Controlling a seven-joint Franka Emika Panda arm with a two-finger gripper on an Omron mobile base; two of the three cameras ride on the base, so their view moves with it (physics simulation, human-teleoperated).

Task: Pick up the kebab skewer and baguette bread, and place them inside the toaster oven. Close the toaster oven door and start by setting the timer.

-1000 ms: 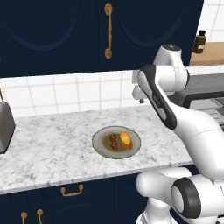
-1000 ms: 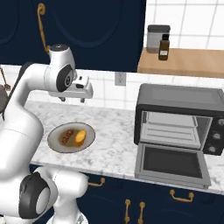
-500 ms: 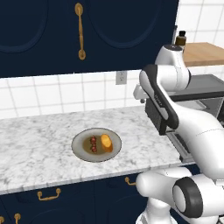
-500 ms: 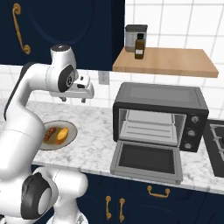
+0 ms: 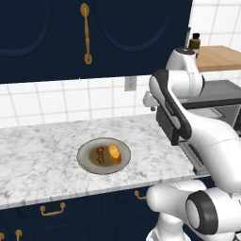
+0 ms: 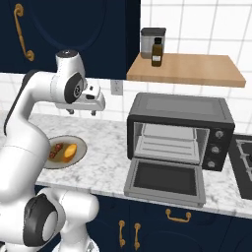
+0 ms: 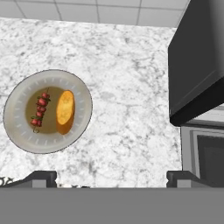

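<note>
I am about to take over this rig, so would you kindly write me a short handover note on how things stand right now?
Claw: raised above the marble counter, holding nothing; jaws stand wide apart in the hand view.
Red-chunked kebab skewer and stubby orange-yellow baguette piece: side by side on the round grey plate.
Dark grey toaster oven: its glass door is folded down open, wire rack bare.
Done: nothing loaded yet.
Left: move both foods in, shut the door, set the timer.
</note>
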